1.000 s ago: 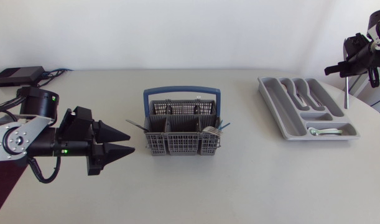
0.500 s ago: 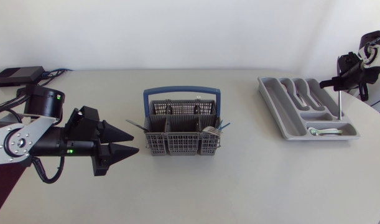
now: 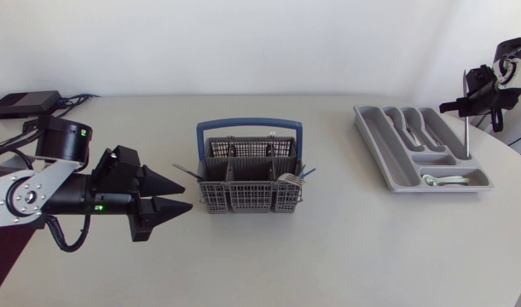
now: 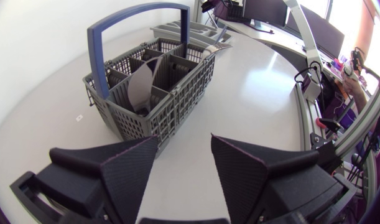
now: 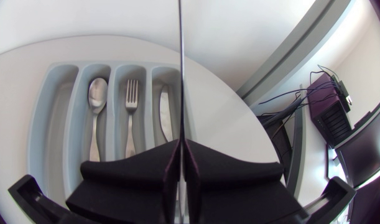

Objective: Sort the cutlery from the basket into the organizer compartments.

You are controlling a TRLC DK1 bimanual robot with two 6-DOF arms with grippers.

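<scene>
Since the earlier frames the right gripper [image 3: 465, 106] has shifted inward toward the organizer [image 3: 388, 162], and the left gripper [image 3: 185, 196] has edged closer to the basket [image 3: 249, 194]. Right fingers are closed flat on a slim metal cutlery piece [image 3: 466, 136]. It is seen edge-on as a thin grey line, so its type cannot be told. It hangs upright with its long axis vertical and its lower end over the organizer's right side. The organizer is smooth grey moulded plastic. Its long slots hold a spoon [image 5: 97, 93], a fork [image 5: 131, 93] and a knife [image 5: 165, 112], all lying lengthwise. The left gripper's matte wedge fingers stand wide apart and empty, just short of the grey lattice basket with its blue hoop handle [image 3: 249, 124].
</scene>
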